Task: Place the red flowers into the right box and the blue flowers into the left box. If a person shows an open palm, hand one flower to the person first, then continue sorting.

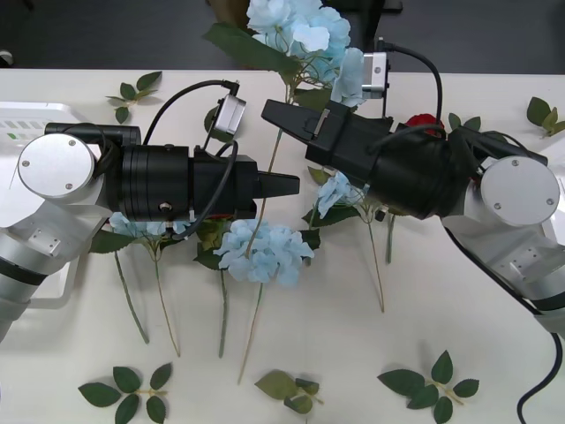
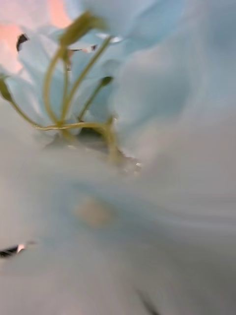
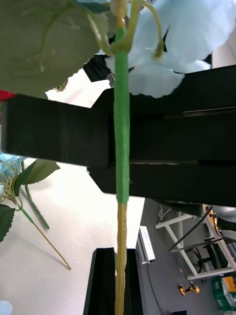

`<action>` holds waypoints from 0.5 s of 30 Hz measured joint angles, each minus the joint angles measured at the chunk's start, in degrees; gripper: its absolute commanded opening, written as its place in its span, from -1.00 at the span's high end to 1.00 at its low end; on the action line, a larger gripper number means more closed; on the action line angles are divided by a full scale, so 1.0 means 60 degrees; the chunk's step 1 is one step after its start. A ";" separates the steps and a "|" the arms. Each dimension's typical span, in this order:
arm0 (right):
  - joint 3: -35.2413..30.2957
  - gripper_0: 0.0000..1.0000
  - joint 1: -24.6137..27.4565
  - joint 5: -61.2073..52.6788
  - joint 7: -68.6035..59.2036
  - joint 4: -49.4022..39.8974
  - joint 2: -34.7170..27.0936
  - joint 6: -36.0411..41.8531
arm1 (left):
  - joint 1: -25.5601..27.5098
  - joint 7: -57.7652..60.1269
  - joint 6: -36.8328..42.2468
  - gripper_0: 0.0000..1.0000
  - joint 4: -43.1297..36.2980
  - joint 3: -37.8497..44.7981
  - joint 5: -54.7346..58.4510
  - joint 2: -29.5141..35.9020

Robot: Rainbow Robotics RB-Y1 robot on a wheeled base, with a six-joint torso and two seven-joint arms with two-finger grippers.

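Both arms meet over the middle of the table. The left gripper (image 1: 287, 185) has its black fingers (image 3: 110, 280) pressed together on the stem (image 3: 121, 147) of a blue hydrangea (image 1: 300, 31) whose head stands up at the far edge. The right gripper (image 1: 275, 115) pinches that same stem higher up. More blue flowers (image 1: 263, 252) lie on the table (image 1: 353, 353) beneath, the left box (image 1: 26, 124) at far left.

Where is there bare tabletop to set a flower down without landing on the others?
The table is bare at front right, between the long stems, the right arm and a leaf sprig. A smaller patch lies at far left, between the left box and another sprig. The middle, under both arms, is crowded with blue flowers.
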 measured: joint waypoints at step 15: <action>-0.2036 -0.81 0.1249 -0.1004 0.0493 0.0508 -0.3239 0.3110 | 0.0048 0.0717 -0.0019 1.00 0.0014 -0.0020 -0.0239 0.1985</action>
